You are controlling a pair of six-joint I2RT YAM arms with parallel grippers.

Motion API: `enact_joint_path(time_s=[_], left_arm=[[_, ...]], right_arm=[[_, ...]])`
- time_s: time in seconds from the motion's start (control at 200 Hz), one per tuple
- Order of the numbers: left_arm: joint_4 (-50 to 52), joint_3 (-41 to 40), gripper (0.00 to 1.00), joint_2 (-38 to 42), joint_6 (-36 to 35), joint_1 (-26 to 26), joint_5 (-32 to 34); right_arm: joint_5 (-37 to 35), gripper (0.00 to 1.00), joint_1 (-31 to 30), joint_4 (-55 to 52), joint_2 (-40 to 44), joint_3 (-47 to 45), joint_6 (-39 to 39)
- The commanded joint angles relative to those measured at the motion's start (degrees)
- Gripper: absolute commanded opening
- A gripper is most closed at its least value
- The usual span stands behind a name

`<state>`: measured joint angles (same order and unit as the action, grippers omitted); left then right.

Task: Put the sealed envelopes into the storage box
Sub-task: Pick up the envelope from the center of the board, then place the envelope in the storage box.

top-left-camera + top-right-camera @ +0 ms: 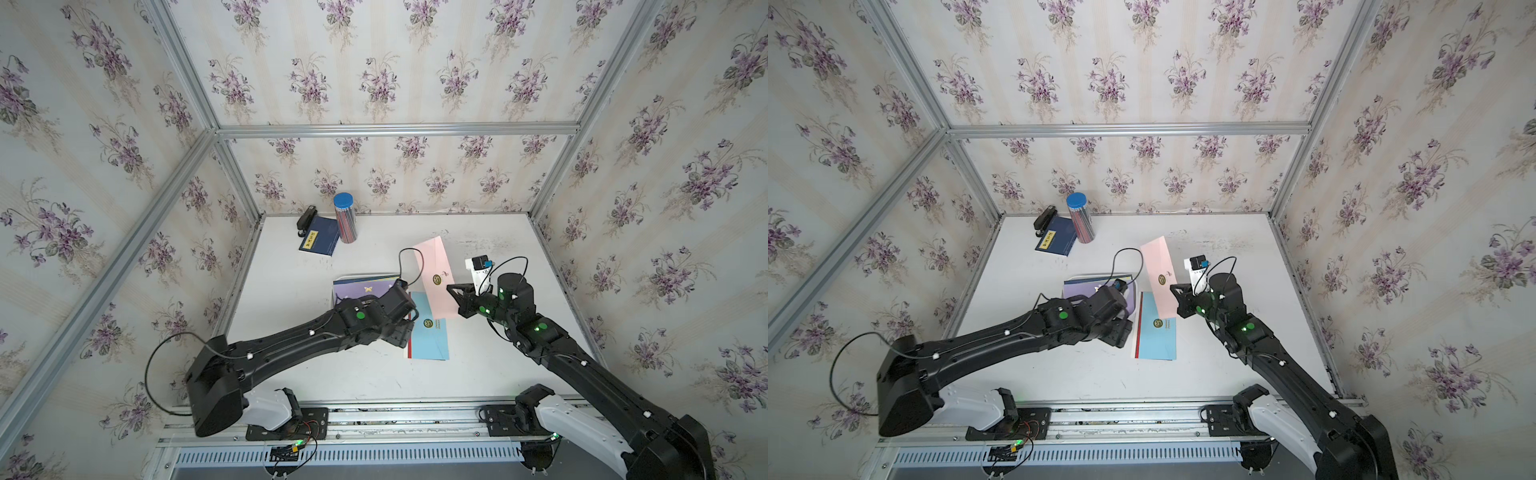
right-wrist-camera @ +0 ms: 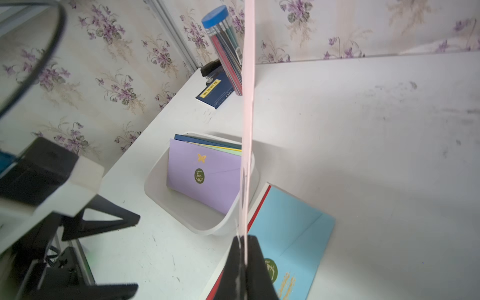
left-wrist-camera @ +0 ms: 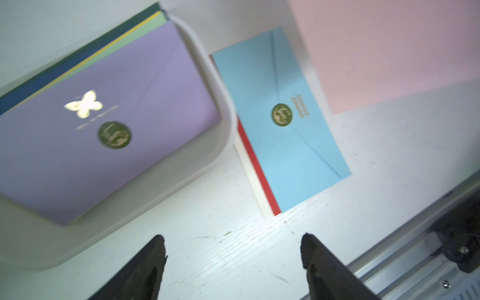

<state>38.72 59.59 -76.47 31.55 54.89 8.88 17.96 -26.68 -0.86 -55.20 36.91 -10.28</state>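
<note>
The white storage box (image 2: pixel 155 187) sits mid-table with a stack of envelopes inside, a purple envelope (image 2: pixel 207 181) with a round seal on top. My right gripper (image 2: pixel 244 241) is shut on the edge of a pink envelope (image 1: pixel 436 270) and holds it in the air, right of the box. A light blue envelope (image 3: pixel 285 117) lies on the table beside the box, over a red envelope (image 3: pixel 259 168) and a white one. My left gripper (image 3: pixel 232 241) is open and empty above bare table, near the box's front corner (image 3: pixel 223 130).
At the back left stand a clear pencil tube with a blue lid (image 1: pixel 345 218), a navy booklet (image 1: pixel 319 241) and a black stapler (image 1: pixel 306 218). An aluminium rail (image 1: pixel 374 415) runs along the front edge. Frame posts and papered walls close in the table.
</note>
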Motion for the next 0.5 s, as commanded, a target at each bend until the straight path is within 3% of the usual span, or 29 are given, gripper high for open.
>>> enact_joint_path(time_s=[0.0,0.125,0.2,0.28,0.37,0.495], left_arm=[[6.51,-5.45,0.82,7.44,1.01,-5.67,2.64],[10.91,-9.75,0.87,18.56,0.91,-13.82,2.32],[12.7,-11.28,0.93,24.11,1.56,-16.63,5.0],[12.29,-13.3,0.96,28.77,2.91,-17.22,8.98],[11.65,-14.31,0.96,32.43,4.15,-17.21,9.02],[13.83,-13.15,0.97,35.48,4.94,-17.27,10.78]], right_arm=[[5.19,0.0,-0.47,-3.18,-3.35,5.09,14.09],[6.39,0.0,-3.72,-5.77,-9.99,12.33,25.78],[6.58,0.0,-8.82,-10.41,-15.62,18.22,34.0],[5.84,0.0,-12.07,-15.34,-21.76,24.81,40.33],[5.36,0.0,-15.36,-22.05,-28.35,32.56,48.1],[4.57,0.0,-16.61,-28.19,-36.81,41.31,53.33]])
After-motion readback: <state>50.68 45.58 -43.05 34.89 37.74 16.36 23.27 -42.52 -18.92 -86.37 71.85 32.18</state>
